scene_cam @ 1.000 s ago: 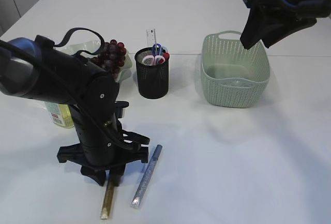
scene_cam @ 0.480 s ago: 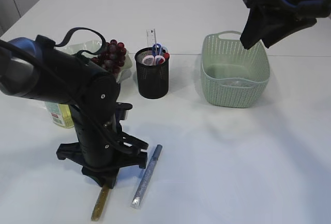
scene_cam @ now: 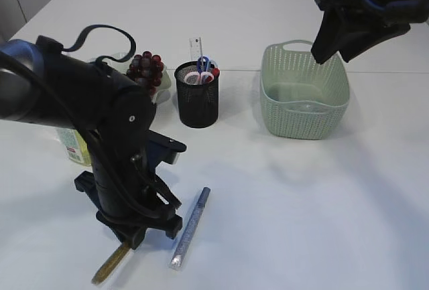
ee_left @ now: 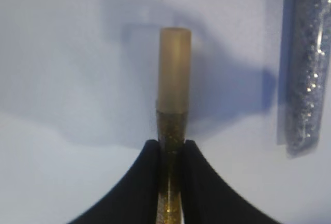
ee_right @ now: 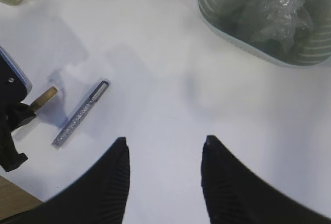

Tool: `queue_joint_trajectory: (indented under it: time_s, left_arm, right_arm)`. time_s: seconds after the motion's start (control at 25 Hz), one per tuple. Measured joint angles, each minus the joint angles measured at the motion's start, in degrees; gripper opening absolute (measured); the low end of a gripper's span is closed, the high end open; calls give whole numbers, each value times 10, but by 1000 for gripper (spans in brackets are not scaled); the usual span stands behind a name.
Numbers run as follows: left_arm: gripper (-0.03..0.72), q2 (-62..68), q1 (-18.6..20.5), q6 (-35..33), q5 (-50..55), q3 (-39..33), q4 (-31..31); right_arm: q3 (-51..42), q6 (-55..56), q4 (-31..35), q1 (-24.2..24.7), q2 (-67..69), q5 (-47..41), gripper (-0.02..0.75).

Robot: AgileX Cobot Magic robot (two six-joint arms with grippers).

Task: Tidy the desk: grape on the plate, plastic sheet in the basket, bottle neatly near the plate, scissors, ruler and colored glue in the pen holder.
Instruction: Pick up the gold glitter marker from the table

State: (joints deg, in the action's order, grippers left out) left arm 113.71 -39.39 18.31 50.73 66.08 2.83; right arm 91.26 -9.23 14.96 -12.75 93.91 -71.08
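My left gripper (ee_left: 170, 144) (scene_cam: 132, 235) is shut on the gold colored glue (ee_left: 174, 69) (scene_cam: 110, 265), whose pale cap sticks out past the fingertips, low over the table's front. A silver colored glue (scene_cam: 190, 226) (ee_left: 307, 63) lies just to its right. The black pen holder (scene_cam: 197, 99) holds the scissors (scene_cam: 202, 70) and the ruler (scene_cam: 196, 44). Grapes (scene_cam: 145, 69) rest on the plate (scene_cam: 163, 89). My left arm half hides the bottle (scene_cam: 72, 147). The plastic sheet (ee_right: 282, 9) lies in the green basket (scene_cam: 305, 96). My right gripper (ee_right: 164, 144) hangs open and empty, high above the bare table in front of the basket.
The table's near edge shows at the bottom left of the right wrist view. White table surface stretches between the silver glue and the basket and across the front right.
My left gripper has shut on the gold glue and the arm has turned, swinging the tube's free end to the left. The right arm has not moved.
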Motion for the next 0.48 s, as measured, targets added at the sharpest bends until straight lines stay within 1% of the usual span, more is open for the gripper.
queue_joint_trajectory:
  time_s: [0.12, 0.24, 0.36, 0.48]
  left_arm:
    - [75, -23, 0, -14, 6, 0, 0]
    - [75, -59, 0, -17, -11, 0, 0]
    - [75, -108, 0, -13, -57, -5, 0]
    - [75, -161, 0, 15, -127, -35, 15]
  right_arm:
    - [0, 0, 0, 0, 0, 0, 364]
    - [0, 0, 0, 0, 0, 0, 364]
    - [0, 0, 0, 0, 0, 0, 364]
    - [0, -1, 0, 0, 0, 0, 364]
